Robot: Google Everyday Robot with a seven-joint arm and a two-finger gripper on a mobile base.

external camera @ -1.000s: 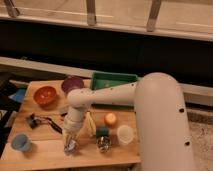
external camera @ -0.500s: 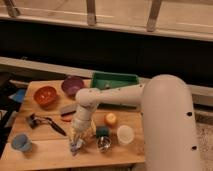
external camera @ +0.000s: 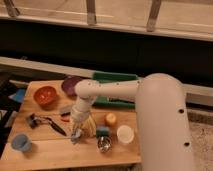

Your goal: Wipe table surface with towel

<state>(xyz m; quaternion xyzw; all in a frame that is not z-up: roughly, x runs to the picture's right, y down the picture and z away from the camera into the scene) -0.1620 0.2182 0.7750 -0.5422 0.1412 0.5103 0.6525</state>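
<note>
The table surface (external camera: 50, 152) is a light tan wooden plank top that holds many small objects. My white arm reaches in from the right and bends down over the middle of the table. My gripper (external camera: 76, 134) points down at the wood near the front centre, right beside a yellowish object (external camera: 90, 127). I cannot make out a towel in the gripper. A blue flat piece (external camera: 18, 95), possibly cloth, lies at the table's left edge, far from the gripper.
An orange bowl (external camera: 45, 95) and a purple bowl (external camera: 70, 85) stand at the back left, a green tray (external camera: 117, 78) at the back. An orange fruit (external camera: 110, 119), white cup (external camera: 125, 134), metal cup (external camera: 104, 144), black tool (external camera: 44, 122) and blue cup (external camera: 20, 142) surround the gripper.
My gripper has shifted a little to the right along the front part of the table, and the arm has swung with it. The objects have not moved.
</note>
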